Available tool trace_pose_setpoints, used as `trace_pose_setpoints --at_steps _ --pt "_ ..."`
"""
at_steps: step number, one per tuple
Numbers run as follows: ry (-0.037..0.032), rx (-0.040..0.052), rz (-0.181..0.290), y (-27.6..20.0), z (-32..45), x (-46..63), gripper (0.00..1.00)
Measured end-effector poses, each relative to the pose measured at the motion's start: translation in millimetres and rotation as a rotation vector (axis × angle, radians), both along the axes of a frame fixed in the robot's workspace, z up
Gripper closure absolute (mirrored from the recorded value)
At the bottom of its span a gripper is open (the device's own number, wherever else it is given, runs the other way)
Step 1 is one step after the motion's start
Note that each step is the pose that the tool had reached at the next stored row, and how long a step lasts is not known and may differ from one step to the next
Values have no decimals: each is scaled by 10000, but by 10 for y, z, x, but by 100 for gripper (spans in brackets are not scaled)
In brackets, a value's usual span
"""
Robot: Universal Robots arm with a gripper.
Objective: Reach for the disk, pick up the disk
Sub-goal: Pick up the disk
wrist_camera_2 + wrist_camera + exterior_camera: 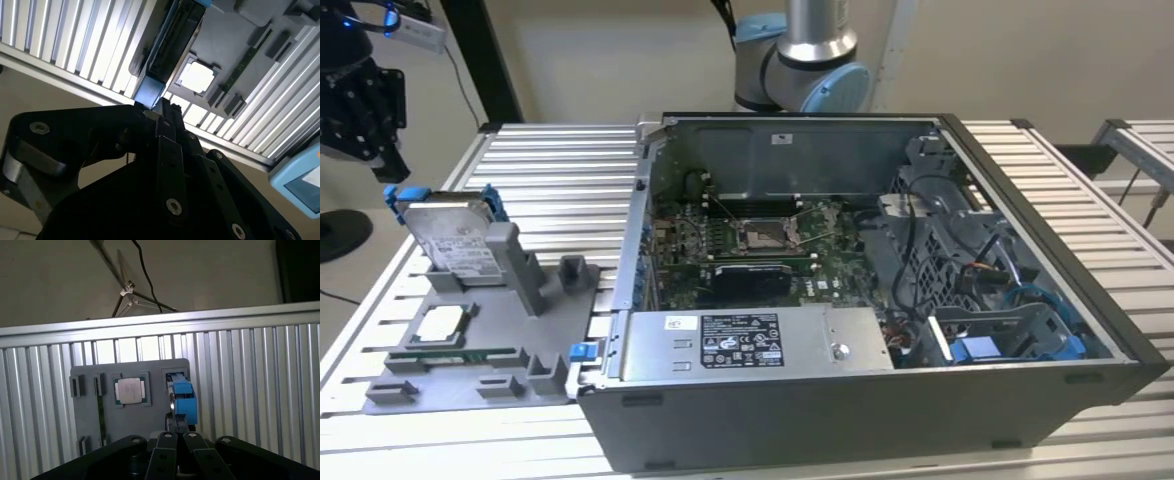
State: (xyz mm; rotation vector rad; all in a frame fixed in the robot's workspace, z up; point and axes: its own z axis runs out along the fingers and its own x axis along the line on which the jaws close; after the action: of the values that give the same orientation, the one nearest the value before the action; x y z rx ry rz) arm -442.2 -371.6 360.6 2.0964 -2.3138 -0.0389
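— Where is our gripper [177,434]?
— Nearest us, jaws pinched almost together, holding nothing we can see.
— And the disk [182,397]?
— Straight ahead, just past the tips. It stands on edge in the grey holder [132,420], with its thin edge facing us.

Open computer case [854,410] sits beside grey tray [494,330].

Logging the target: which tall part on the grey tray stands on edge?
The disk, the blue-framed silver drive: it stands on edge, while the square processor chip lies flat on the tray.
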Motion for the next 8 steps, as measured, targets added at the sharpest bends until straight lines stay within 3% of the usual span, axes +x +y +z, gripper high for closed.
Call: trace_pose_setpoints --at_steps 8 --pt "0 0 22 0 0 0 0"
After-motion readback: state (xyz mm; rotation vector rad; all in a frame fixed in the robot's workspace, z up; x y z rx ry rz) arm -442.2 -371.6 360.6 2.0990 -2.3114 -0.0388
